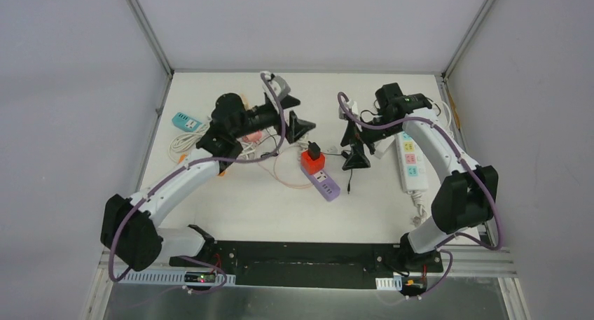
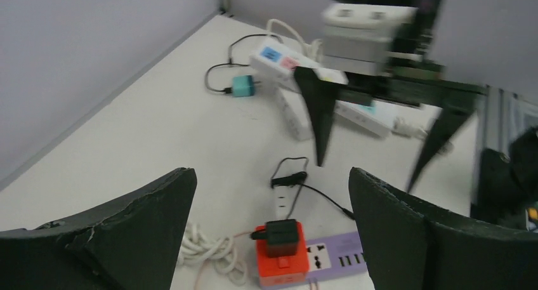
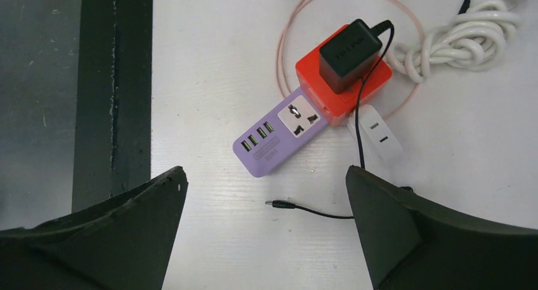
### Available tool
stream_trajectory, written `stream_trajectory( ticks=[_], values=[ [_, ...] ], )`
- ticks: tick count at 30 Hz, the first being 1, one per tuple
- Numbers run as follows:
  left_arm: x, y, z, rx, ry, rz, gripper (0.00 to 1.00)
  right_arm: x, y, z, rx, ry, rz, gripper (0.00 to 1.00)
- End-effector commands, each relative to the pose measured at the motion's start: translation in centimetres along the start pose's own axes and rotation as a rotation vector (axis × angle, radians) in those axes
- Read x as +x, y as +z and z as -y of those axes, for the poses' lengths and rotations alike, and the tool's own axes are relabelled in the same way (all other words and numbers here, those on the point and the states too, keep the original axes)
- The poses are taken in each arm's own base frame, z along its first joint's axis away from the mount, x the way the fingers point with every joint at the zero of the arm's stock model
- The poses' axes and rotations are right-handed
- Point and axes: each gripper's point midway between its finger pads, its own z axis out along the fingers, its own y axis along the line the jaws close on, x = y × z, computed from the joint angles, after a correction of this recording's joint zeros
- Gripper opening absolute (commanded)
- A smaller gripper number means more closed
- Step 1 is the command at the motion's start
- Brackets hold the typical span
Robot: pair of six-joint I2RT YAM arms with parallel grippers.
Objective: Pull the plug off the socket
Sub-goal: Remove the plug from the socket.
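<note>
Scene: white tabletop [image 1: 231, 201] boxed in by pale grey walls [image 1: 70, 89] | Plug: your black plug [image 3: 350, 47] sits seated in the red socket block [image 3: 317, 80] on the purple strip [image 3: 276, 134], mid-table | Jaws: left gripper [image 2: 271, 176] and right gripper [image 3: 265, 171] flank it, both spread wide, holding nothing.

No words can be read clearly. The black plug [image 3: 350, 47], upper middle of the right wrist view, has pale letters, too blurry. The purple socket strip [image 3: 277, 136] has tiny print, too small.
</note>
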Motion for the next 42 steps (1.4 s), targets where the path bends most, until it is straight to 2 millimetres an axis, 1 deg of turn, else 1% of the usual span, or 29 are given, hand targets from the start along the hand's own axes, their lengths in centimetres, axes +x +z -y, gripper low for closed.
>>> stream_trajectory(
  ticks=[1,3,5,7,9,12,14,20,26,28,29,30,33,39,42],
  values=[
    [2.4,-1.6,2.0,-0.008,0.176,-0.070,0.94,-0.9,-1.1,1.4,0.082,-0.110,0.015,1.00],
    [3.7,-1.8,2.1,-0.023,0.172,-0.065,0.94,-0.9,-1.2,2.3,0.127,-0.114,0.012,0.99],
    [5.1,-1.7,1.8,-0.053,0.167,-0.073,0.95,-0.6,-1.2,2.6,0.144,-0.097,0.006,0.99],
    [6.8,-1.6,1.5,-0.065,0.159,-0.109,0.94,-0.1,-1.1,2.9,0.155,-0.077,0.005,0.99],
    [8.1,-1.7,1.4,-0.056,0.163,-0.133,0.94,0.7,-0.9,3.3,0.170,-0.066,-0.009,0.99],
    [9.7,-1.9,1.6,-0.040,0.170,-0.153,0.95,1.3,-0.6,3.5,0.172,-0.054,-0.020,0.98],
    [10.2,-2.0,1.8,-0.031,0.174,-0.144,0.95,1.5,-0.4,3.6,0.164,-0.048,-0.022,0.98],
    [10.1,-2.3,2.5,-0.003,0.192,-0.096,0.96,2.5,-0.4,4.0,0.173,-0.079,-0.058,0.98],
    [11.0,-2.7,2.3,-0.008,0.215,-0.109,0.97,3.0,-0.8,5.1,0.182,-0.205,-0.112,0.98],
    [11.1,-2.8,2.1,-0.015,0.225,-0.107,0.97,3.6,-0.7,5.4,0.130,-0.252,-0.144,0.97],
    [11.2,-2.9,2.0,-0.021,0.227,-0.106,0.97,3.6,-0.7,5.6,0.100,-0.293,-0.150,0.95],
    [11.3,-2.9,2.0,-0.024,0.228,-0.110,0.97,3.7,-0.6,5.8,0.070,-0.285,-0.150,0.93],
    [11.5,-3.1,1.9,-0.019,0.234,-0.123,0.97,3.1,-0.4,7.5,0.032,-0.296,-0.144,0.86],
    [11.5,-3.5,2.0,-0.017,0.245,-0.122,0.97,2.6,-0.1,11.7,0.052,-0.251,-0.166,0.73],
    [11.7,-3.4,2.1,-0.010,0.241,-0.131,0.97,2.9,0.8,12.6,0.027,-0.229,-0.170,0.68]
  ],
)
